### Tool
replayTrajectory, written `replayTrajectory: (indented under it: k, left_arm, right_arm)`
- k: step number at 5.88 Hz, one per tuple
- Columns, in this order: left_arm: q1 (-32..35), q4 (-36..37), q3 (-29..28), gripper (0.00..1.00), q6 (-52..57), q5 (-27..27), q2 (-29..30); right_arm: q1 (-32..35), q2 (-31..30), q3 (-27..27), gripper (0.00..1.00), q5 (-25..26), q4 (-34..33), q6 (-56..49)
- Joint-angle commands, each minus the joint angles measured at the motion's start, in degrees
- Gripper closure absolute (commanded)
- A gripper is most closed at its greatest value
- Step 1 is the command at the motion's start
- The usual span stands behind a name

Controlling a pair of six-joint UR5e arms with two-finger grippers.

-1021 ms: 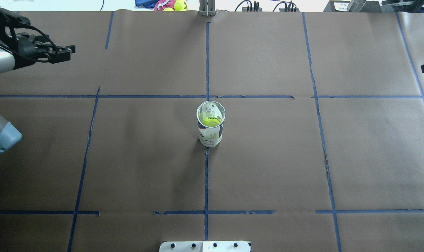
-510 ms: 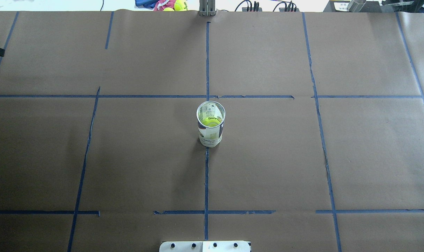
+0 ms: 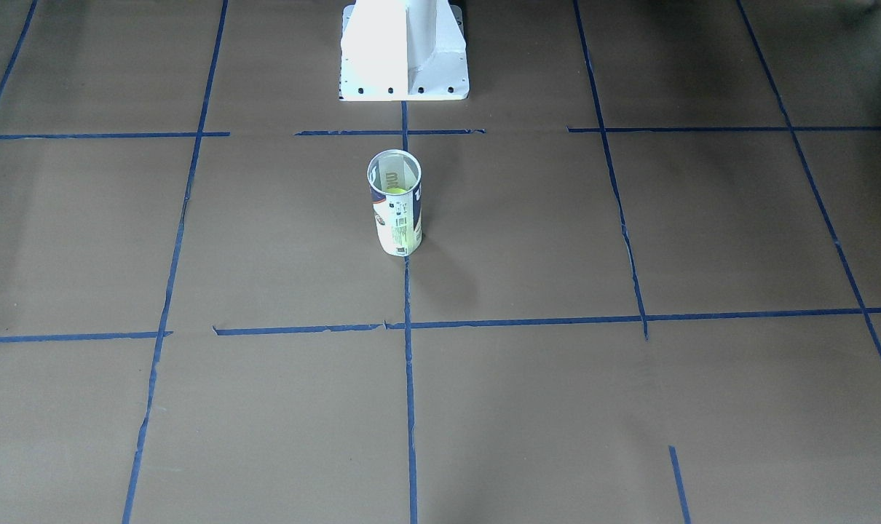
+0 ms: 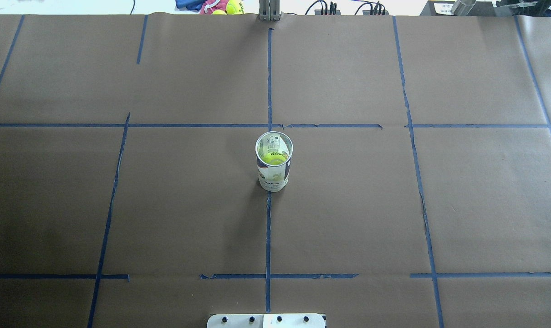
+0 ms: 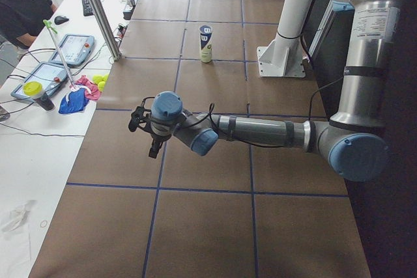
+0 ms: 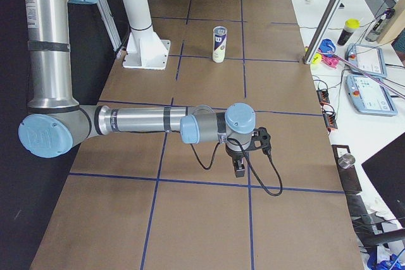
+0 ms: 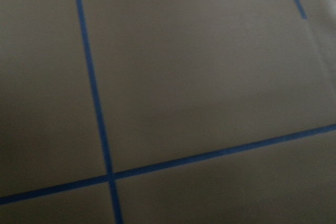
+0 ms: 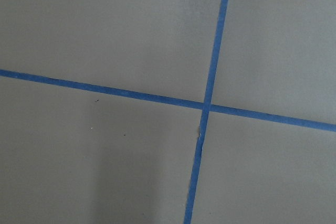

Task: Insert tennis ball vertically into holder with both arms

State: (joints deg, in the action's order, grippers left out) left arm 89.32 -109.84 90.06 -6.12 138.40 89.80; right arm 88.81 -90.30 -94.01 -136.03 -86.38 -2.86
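The holder (image 4: 273, 175) stands upright at the table's middle, open end up; it also shows in the front view (image 3: 396, 218), the left view (image 5: 206, 43) and the right view (image 6: 219, 45). The yellow-green tennis ball (image 4: 272, 158) sits inside it, below the rim. My left gripper (image 5: 152, 152) hangs over the table far to the holder's left; it is open. My right gripper (image 6: 240, 170) hangs far to the holder's right; it is open too. Both wrist views show only brown paper and blue tape.
The white pedestal base (image 3: 404, 51) stands behind the holder on the robot's side. Brown paper with blue tape lines (image 4: 268, 228) covers the table. Toys and spare balls (image 4: 221, 6), cables and tablets (image 6: 370, 93) lie beyond the far edge.
My left arm and gripper have pulled out of the overhead view to the left. The right gripper's tip has left that view's right edge. The holder and ball have not moved.
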Motion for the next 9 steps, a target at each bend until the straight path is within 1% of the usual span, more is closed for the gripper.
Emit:
replayTrajectory:
  k: [1,2,3,4,6,7,9]
  left_arm:
    - [3.0,8.8,1.7,0.0,3.0,0.5,-2.6]
    - [3.1,14.9,5.2,0.0,3.0,1.3,-5.3]
    - [3.1,16.0,6.6,0.0,3.0,1.3,-6.8]
    - [3.0,19.8,6.8,0.0,3.0,1.5,-6.7]
    - [2.8,22.9,7.8,0.0,2.6,1.3,-6.2]
    - [2.4,27.7,10.3,0.0,2.8,0.9,-4.0]
    - [0.3,27.7,11.9,0.0,6.4,0.5,-4.2]
  right_arm:
    - [0.4,-0.6,-0.4,0.0,-0.1,-2.2,-0.1]
    - [1.9,-1.9,-1.3,0.0,-0.5,-2.9,-0.8]
    - [2.0,-4.3,-4.7,0.0,0.0,-3.4,-0.9]
    - [2.0,-5.9,-6.3,0.0,0.1,-4.6,-0.9]
    - [1.3,-6.6,-6.8,0.0,0.4,-4.7,-1.0]
    - [1.0,-6.6,-7.2,0.0,0.2,-4.8,-1.2]
    - [0.1,-6.1,-7.2,0.0,0.4,-8.4,-4.1]
